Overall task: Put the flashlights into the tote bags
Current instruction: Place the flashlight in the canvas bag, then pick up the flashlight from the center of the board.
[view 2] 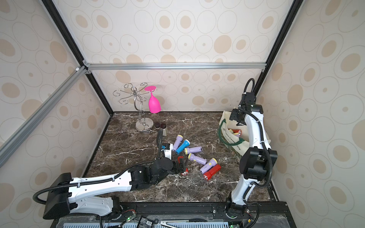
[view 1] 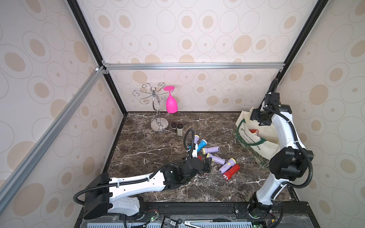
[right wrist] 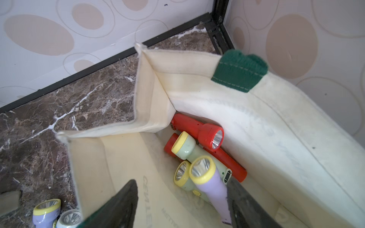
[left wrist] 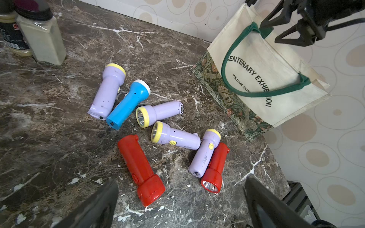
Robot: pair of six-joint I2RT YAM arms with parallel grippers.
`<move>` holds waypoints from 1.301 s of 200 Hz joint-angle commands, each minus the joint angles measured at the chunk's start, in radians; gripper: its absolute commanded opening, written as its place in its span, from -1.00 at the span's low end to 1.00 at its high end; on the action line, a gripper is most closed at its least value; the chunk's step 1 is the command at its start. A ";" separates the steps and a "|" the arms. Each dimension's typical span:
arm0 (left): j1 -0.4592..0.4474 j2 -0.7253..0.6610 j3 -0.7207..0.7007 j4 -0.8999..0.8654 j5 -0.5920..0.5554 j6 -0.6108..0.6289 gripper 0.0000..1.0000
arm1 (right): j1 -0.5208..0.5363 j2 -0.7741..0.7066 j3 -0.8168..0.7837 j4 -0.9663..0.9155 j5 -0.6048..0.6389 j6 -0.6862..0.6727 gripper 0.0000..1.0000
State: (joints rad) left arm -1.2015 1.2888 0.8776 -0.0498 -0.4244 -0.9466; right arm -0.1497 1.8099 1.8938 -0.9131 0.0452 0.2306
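Flashlights (left wrist: 126,104) on dark marble tabletop (left wrist: 49,128); left fingers (left wrist: 94,207), right fingers (right wrist: 118,207) apart; circle-patterned walls (view 1: 197,29).

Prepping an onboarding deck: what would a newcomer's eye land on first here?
Probably the hot-pink glass hanging upside down from the chrome rack at the back left of the marble table. Next, the bright flashlights scattered in its middle, just ahead of the open left gripper. Then the cream tote bag at the right rear, with the right gripper over its mouth and a lilac flashlight below its parted fingers.
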 commanded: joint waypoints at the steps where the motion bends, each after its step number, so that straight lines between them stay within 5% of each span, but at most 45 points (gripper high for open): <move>1: 0.024 0.020 0.018 -0.007 0.029 -0.033 0.97 | 0.047 -0.054 0.056 -0.004 0.005 0.002 0.52; 86: 0.111 0.140 0.045 -0.028 0.235 -0.108 0.76 | 0.341 -0.102 0.170 -0.111 0.026 0.003 0.62; 147: 0.130 0.309 0.119 -0.067 0.283 -0.177 0.59 | 0.535 -0.291 -0.125 -0.106 -0.041 0.059 0.79; 200: 0.126 0.409 0.190 -0.181 0.237 -0.235 0.69 | 0.648 -0.407 -0.349 -0.109 -0.084 0.103 0.85; 260: 0.113 0.482 0.204 -0.190 0.232 -0.273 0.64 | 0.637 -0.489 -0.509 -0.096 -0.079 0.120 0.88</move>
State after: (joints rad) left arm -1.0809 1.7329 1.0466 -0.2073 -0.1680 -1.1835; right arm 0.5053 1.3552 1.4155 -1.0050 -0.0391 0.3347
